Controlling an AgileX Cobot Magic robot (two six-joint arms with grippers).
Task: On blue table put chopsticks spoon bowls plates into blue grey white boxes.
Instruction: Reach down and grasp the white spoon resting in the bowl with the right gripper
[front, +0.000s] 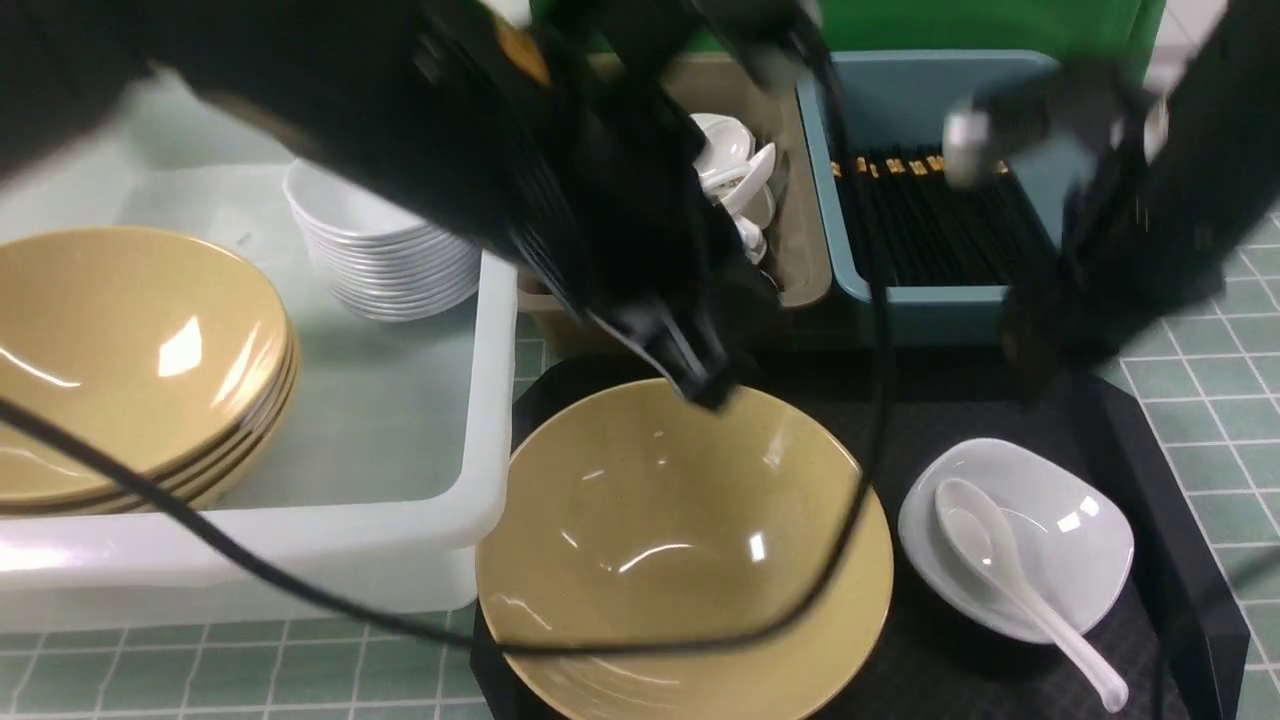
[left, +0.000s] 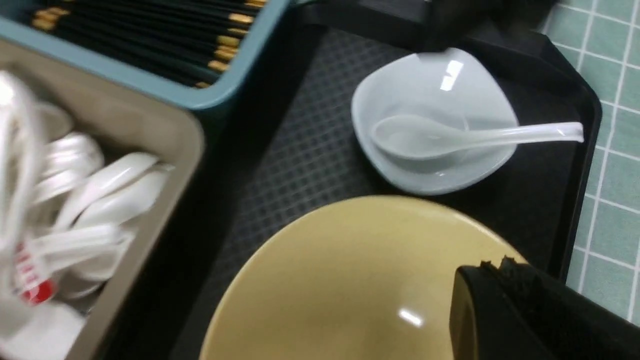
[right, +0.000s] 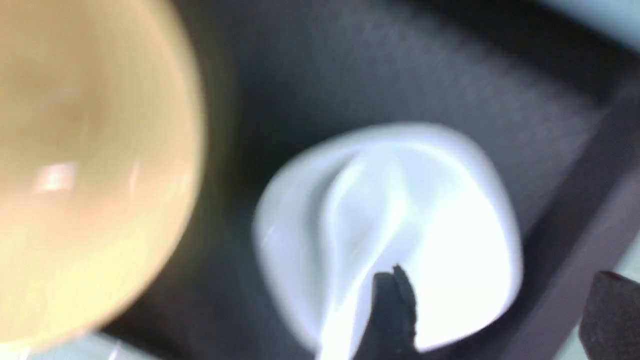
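A large yellow bowl (front: 680, 560) sits on a black tray (front: 1180, 560). My left gripper (front: 705, 388) is above the bowl, jaws together on nothing, as the left wrist view (left: 495, 265) shows over the bowl (left: 350, 290). A white dish (front: 1070, 510) with a white spoon (front: 1000, 560) lies to the right on the tray. My right gripper (right: 500, 305) is open above the dish (right: 450, 200), blurred. The right arm (front: 1150, 200) is blurred at the back right.
A white box (front: 490, 400) on the left holds stacked yellow bowls (front: 120, 360) and stacked small white bowls (front: 380, 260). A grey box (front: 805, 230) holds spoons. A blue box (front: 900, 300) holds black chopsticks (front: 930, 220). A black cable (front: 300, 590) hangs across the bowl.
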